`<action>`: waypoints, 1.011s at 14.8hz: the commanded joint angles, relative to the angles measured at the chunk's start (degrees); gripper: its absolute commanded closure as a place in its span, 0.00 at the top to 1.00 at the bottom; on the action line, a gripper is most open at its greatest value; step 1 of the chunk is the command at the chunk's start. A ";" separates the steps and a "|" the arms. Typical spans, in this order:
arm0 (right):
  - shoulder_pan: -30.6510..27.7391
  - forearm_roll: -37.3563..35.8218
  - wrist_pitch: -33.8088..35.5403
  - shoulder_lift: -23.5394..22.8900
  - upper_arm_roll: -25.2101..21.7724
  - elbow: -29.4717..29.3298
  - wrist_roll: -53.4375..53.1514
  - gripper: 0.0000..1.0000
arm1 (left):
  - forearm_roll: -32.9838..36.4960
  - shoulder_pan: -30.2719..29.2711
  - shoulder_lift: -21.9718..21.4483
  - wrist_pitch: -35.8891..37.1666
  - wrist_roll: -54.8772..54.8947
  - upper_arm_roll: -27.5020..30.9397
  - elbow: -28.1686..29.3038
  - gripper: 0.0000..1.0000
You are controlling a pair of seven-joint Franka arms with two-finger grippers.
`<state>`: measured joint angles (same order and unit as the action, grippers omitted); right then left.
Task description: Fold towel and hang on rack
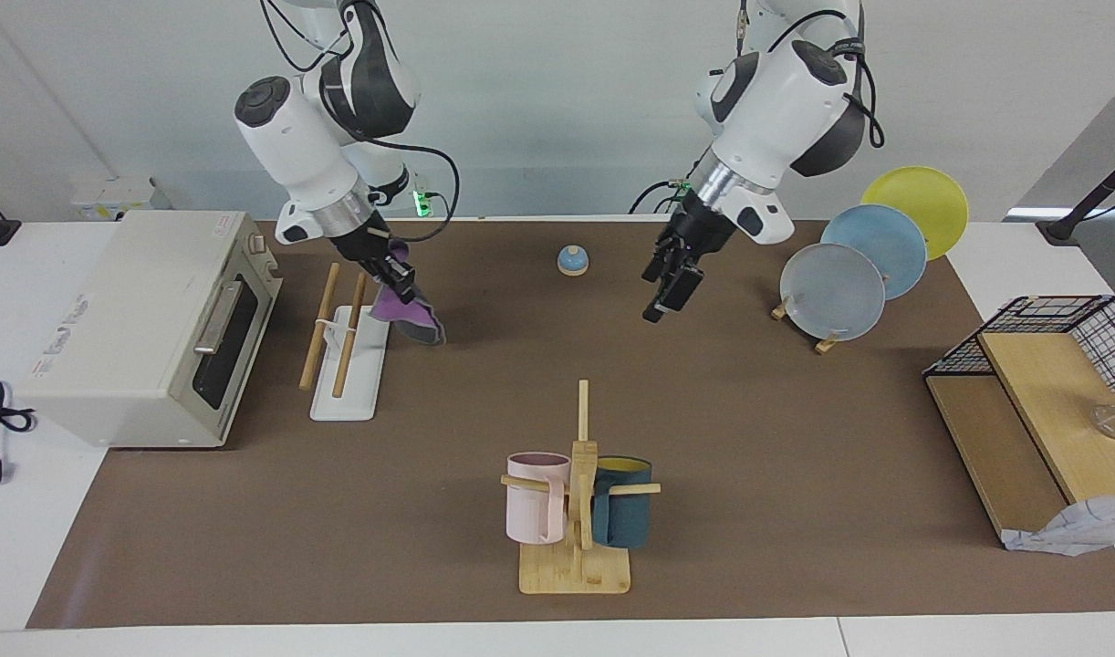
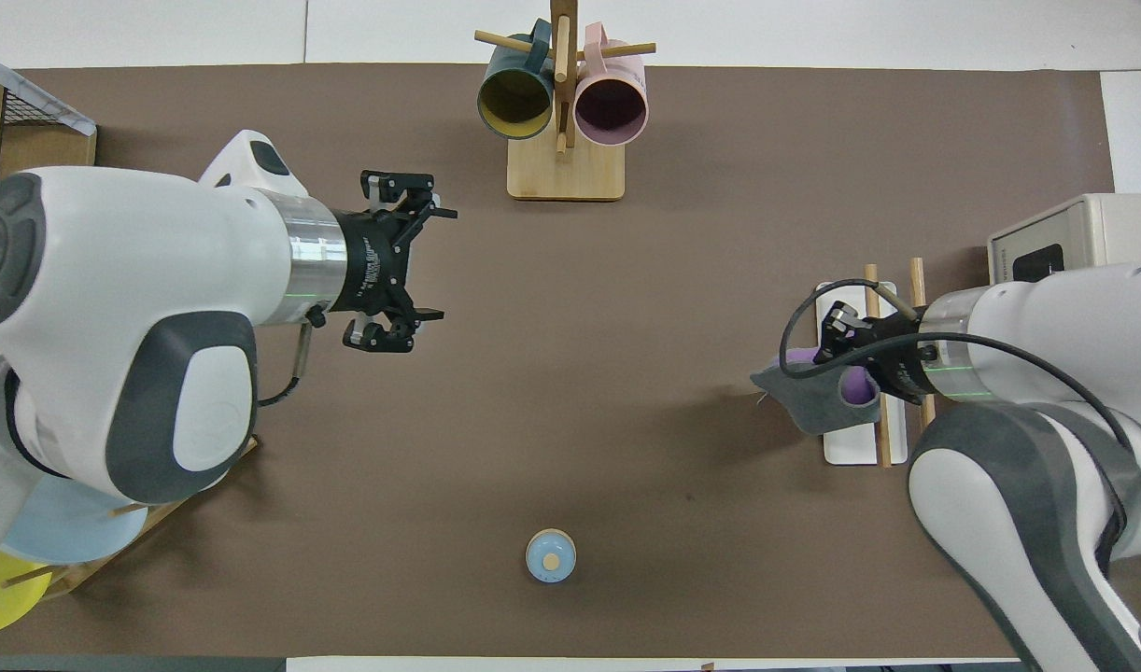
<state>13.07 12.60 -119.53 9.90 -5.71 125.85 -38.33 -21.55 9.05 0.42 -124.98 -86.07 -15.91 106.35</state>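
We see the right gripper (image 1: 401, 279) closed on the towel (image 1: 410, 316), pinching its upper edge and holding it in the air above the rack (image 1: 342, 339), toward the right arm's end of the table. The towel hangs folded from the fingertips, showing its purple face on the rack's side and its dark grey face on the other; its lower corner droops just beside the rack's white base, and we cannot tell whether it touches anything. In the overhead view the towel (image 2: 813, 401) overlaps the edge of the rack (image 2: 855, 448), with the right gripper (image 2: 846, 359) above it.

We see the left gripper (image 1: 664, 294) empty, its fingers spread apart, hovering over the bare brown mat (image 1: 749, 456) near the plate stand (image 1: 831, 292); the overhead view confirms the gap between its fingertips (image 2: 429, 264). The small blue bell (image 1: 572, 261) stands on the mat between the two arms, close to the robots. The toaster oven (image 1: 147, 319) sits beside the rack, and the mug tree (image 1: 578, 493) stands well apart, farther from the robots.
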 commanded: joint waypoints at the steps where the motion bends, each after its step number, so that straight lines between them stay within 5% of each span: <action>1: -6.54 -4.06 2.80 -0.06 0.43 -0.69 9.47 0.00 | 0.46 -4.29 -2.44 2.80 10.19 -0.35 2.02 1.00; 7: -12.54 -15.03 3.34 -0.15 0.35 -1.39 24.52 0.00 | 5.54 -12.38 -1.92 8.34 32.43 -0.35 0.18 1.00; 15: -12.63 -15.76 3.87 0.29 -0.10 -0.96 25.06 0.00 | 18.73 -10.28 -1.74 24.06 60.19 5.53 -7.11 1.00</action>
<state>0.94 -2.19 -116.71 9.91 -5.98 125.15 -14.59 -5.45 -3.10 -0.75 -106.58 -33.12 -12.93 101.83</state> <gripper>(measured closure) 0.978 0.000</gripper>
